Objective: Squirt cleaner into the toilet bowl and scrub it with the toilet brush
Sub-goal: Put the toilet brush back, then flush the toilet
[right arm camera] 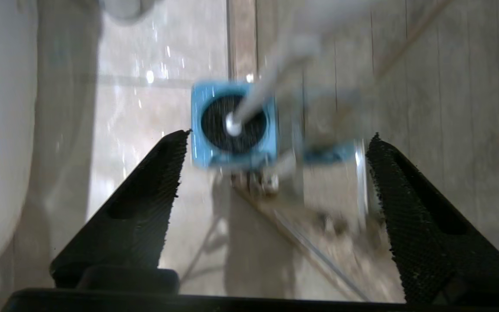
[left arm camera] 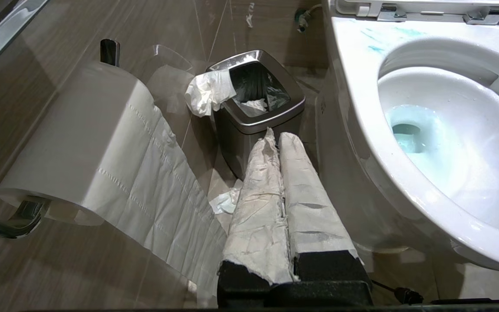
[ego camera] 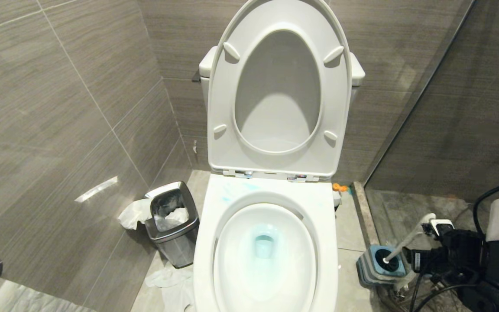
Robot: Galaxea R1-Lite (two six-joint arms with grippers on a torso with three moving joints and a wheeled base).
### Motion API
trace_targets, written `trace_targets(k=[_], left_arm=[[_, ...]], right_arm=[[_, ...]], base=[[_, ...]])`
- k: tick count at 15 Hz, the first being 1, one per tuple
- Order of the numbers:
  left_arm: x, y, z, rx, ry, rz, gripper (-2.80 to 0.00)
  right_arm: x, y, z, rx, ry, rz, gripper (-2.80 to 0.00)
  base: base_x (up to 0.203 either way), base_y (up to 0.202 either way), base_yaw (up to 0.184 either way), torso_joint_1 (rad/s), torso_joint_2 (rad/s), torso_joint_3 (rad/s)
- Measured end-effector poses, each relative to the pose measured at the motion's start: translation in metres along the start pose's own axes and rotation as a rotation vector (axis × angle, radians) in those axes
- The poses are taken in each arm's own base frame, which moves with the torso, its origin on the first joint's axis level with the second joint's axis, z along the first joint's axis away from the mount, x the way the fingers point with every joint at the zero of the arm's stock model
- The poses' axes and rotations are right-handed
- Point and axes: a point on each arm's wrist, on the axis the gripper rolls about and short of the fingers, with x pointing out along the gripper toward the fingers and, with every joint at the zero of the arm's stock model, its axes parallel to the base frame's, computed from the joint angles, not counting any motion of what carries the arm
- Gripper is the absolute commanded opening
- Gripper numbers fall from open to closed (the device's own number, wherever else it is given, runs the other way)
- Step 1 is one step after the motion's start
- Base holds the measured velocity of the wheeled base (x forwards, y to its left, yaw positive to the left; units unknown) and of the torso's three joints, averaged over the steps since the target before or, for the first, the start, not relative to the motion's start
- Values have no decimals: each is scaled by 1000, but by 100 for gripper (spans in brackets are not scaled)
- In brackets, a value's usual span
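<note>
The toilet bowl (ego camera: 271,255) is seen as a glossy white ceramic oval, its seat and lid raised upright against the tank. The cleaner (ego camera: 264,245) is visible as a pale turquoise tint in the water, with faint blue smears on the rim at 12 o'clock of the basin. The toilet brush (ego camera: 405,242) is stood tilted in its squat blue-and-grey holder (ego camera: 381,264) on the floor, at 3 o'clock of the bowl; its slim white handle leans away to 1 o'clock. The right pincer (right arm camera: 275,173) is held above the holder, released, its black textured fingers (right arm camera: 154,195) spread wide around nothing. The left pincer (left arm camera: 280,143), wrapped in creased white paper, is clenched beside a square steel waste bin (left arm camera: 256,125).
</note>
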Motion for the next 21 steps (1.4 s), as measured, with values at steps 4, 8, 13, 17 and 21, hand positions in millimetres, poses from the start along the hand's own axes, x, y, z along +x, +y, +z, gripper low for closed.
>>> trace_targets(k=[4, 8, 13, 17, 21], left_arm=[[0, 0, 0, 0, 0, 0, -280], [0, 0, 0, 0, 0, 0, -280], [0, 0, 0, 0, 0, 0, -280], [0, 0, 0, 1, 0, 0, -280], [0, 0, 0, 0, 0, 0, -280]], right_arm=[[-31, -6, 4, -5, 4, 9, 0], [-61, -13, 34, 14, -139, 39, 0], [-97, -21, 71, 17, -346, 73, 0], [-118, -26, 97, 19, -493, 101, 0], [-139, -29, 111, 22, -598, 123, 0]], base=[[0, 0, 0, 0, 0, 0], [0, 0, 0, 0, 0, 0], [0, 0, 0, 0, 0, 0], [0, 0, 0, 0, 0, 0], [0, 0, 0, 0, 0, 0]])
